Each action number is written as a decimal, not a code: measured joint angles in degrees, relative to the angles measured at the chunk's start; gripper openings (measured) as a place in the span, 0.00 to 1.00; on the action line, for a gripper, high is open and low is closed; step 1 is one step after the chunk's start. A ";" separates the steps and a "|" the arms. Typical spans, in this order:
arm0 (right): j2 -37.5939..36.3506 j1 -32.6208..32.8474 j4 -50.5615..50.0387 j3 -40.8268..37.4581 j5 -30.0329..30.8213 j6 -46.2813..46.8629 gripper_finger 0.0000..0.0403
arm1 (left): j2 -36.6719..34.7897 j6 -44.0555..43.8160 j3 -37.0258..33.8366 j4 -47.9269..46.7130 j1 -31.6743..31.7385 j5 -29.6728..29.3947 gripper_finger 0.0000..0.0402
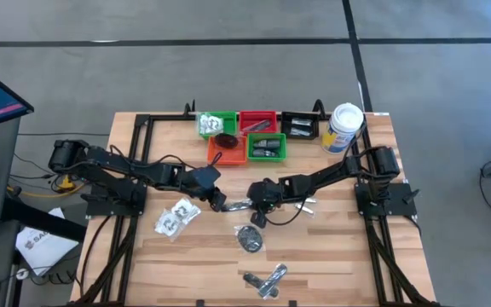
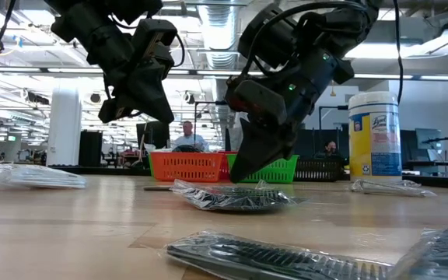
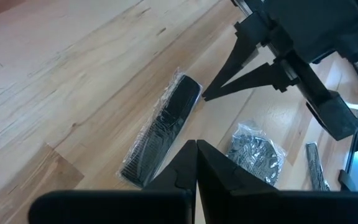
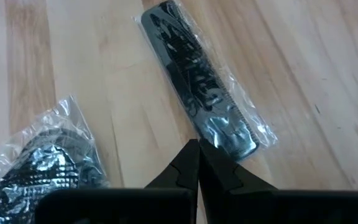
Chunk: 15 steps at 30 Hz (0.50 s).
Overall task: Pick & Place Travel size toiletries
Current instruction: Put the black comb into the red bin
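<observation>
A black comb [image 4: 197,112] lay in clear wrap on pale wood table [image 1: 331,256]; trays were green [image 1: 267,148], orange [image 1: 228,152], red [image 1: 257,123].

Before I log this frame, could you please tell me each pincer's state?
Left pincer: closed, holding nothing, above the wrapped comb.
Right pincer: closed, empty, over the same comb.

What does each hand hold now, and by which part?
Nothing. The left hand and right hand are shut and empty, above the wrapped comb.

A tall white canister [image 1: 345,127] is standing near the bench's [image 1: 331,256] far right corner, beside green, red, orange and black trays [image 1: 267,148] lining the far edge.
</observation>
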 joint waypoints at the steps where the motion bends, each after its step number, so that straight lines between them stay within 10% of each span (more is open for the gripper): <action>1: 0.00 0.00 -0.41 0.00 0.17 0.00 0.00 | 0.00 0.00 0.00 0.01 0.00 -0.01 0.00; 15: 0.00 0.18 -3.68 0.00 1.64 0.04 0.00 | 0.00 -0.04 0.00 0.44 0.00 -0.27 0.00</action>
